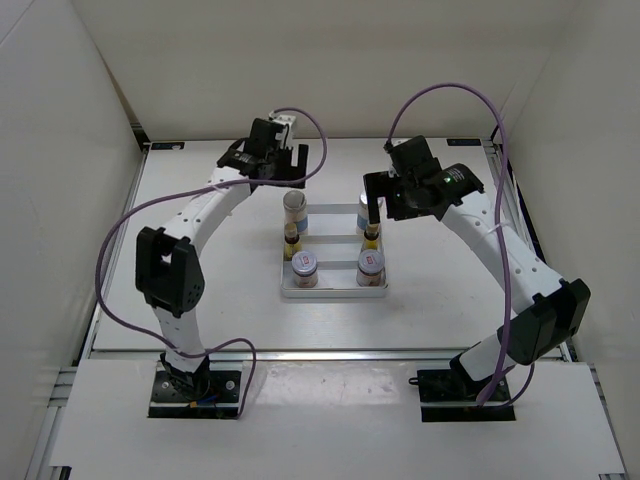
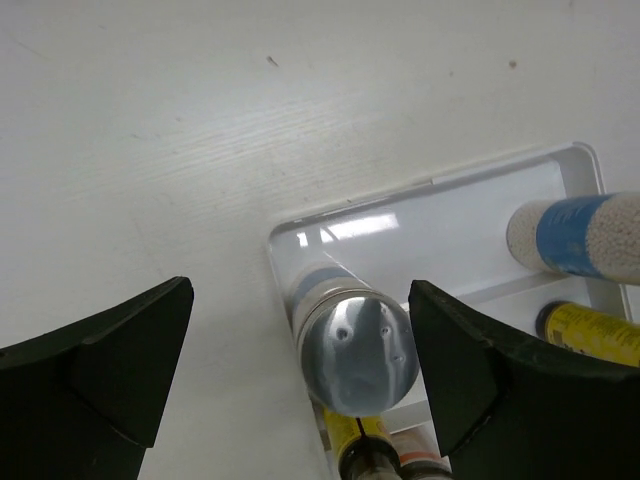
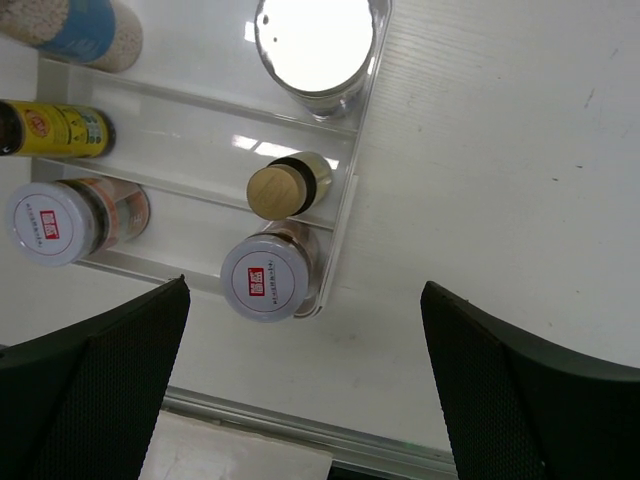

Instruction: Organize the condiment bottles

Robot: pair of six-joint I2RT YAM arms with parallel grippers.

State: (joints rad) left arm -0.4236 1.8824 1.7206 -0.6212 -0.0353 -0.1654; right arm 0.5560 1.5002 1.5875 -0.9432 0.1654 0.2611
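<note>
Six small condiment bottles (image 1: 301, 264) stood in the white divided tray (image 1: 335, 293), one kind per row; sorting looked complete. Left gripper (image 2: 300, 295) hung wide, empty, above the tall white blue-labelled bottle (image 2: 355, 345). Right gripper (image 3: 305, 288) likewise over the matching bottle on the right.

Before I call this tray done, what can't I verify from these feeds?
Top view: far-right white bottle partly behind the right arm.
Top view: near-left jar, lid print too small to read.
Right wrist: that bottle's silver cap washed out by glare.
Left wrist: left yellow bottle cut off by the bottom edge.
</note>
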